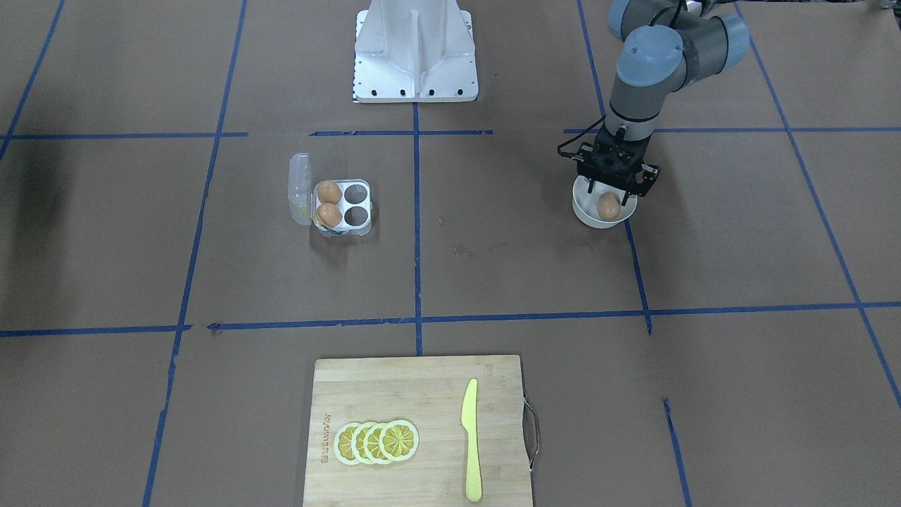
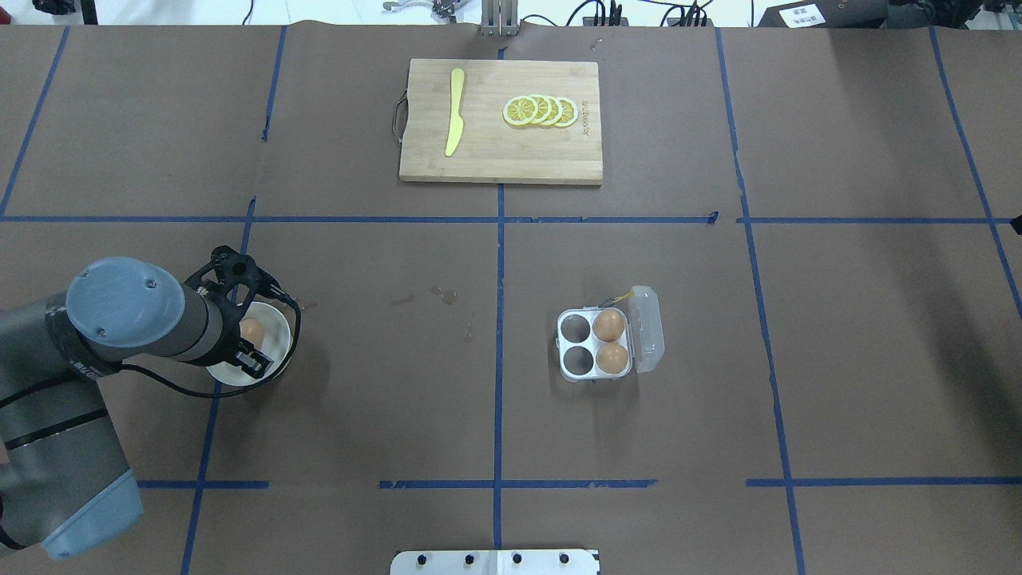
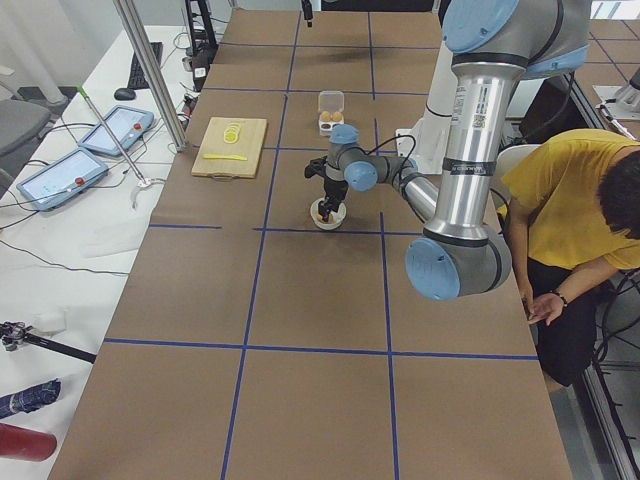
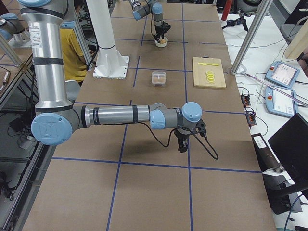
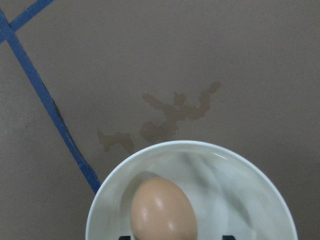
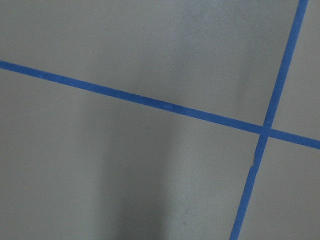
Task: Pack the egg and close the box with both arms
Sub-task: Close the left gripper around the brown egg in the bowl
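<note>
The egg [image 1: 608,206] lies in a round white bowl [image 1: 584,211]; it also shows in the overhead view [image 2: 252,330] and in the left wrist view [image 5: 163,210]. My left gripper [image 1: 611,191] hangs right over the bowl, open, its jaws on either side of the egg, apart from it. The clear box [image 1: 355,224] sits mid-table with its lid [image 1: 300,189] swung open. It holds two brown eggs [image 2: 609,325] and has two empty cells [image 2: 573,327]. My right gripper [image 4: 182,144] shows only in the exterior right view, low over bare table; it is open.
A wooden cutting board [image 1: 415,394] with lemon slices [image 1: 376,441] and a yellow knife [image 1: 471,440] lies at the table's far side. The white pedestal [image 1: 415,53] stands at the robot's base. A person in yellow [image 3: 580,220] sits beside the table.
</note>
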Tool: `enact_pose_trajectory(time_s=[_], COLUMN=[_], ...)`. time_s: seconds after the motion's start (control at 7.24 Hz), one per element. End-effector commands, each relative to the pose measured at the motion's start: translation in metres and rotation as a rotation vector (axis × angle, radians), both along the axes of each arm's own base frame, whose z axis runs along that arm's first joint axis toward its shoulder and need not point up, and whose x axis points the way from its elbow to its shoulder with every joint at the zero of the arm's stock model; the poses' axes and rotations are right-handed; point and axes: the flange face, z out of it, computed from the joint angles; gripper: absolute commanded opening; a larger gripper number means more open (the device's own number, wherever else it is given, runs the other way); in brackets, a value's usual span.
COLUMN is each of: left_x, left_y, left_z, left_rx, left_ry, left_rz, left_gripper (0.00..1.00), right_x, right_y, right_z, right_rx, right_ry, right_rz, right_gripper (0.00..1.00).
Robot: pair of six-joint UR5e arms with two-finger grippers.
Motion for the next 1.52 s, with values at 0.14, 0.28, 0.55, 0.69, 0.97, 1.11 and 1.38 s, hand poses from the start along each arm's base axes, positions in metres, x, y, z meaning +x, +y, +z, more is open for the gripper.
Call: enact_pose_trajectory(time_s=[0.14,0.28,0.55,0.69,0.97,1.11,1.38], left_x=[0.000,0.003,0.004,0.004,0.000,-0.003,-0.042], left_y=[-0.002,-0.003,-0.004,-0.004,-0.006,-0.008,-0.035], left_z=[0.003,0.006,0.006,0.005,-0.002,-0.004,-0.020], left_rx=[-0.005,-0.009,-0.009,-0.008,-0.002,0.000,0.018], left_ry=[-0.005,-0.012,-0.012,-0.010,0.002,0.007,0.035], left_rz=[-0.004,-0.002,-0.004,-0.004,-0.010,-0.014,-0.096], left_gripper=[0.73,0.72,0.57,0.16,0.00,0.00,0.00], right_x=[0.000,0.000,0.000,0.000,0.000,0.000,0.000], right_y=[0.000,0.000,0.000,0.000,0.000,0.000,0.000], right_z=[0.000,0.000,0.000,0.000,-0.001,-0.001,-0.002], right_rx=[0.000,0.000,0.000,0.000,0.002,0.002,0.003], right_ry=[0.000,0.000,0.000,0.000,0.000,0.000,-0.001], right_rz=[0.000,0.000,0.000,0.000,0.000,0.000,0.001], right_gripper=[1.00,1.00,1.00,1.00,1.00,1.00,1.00])
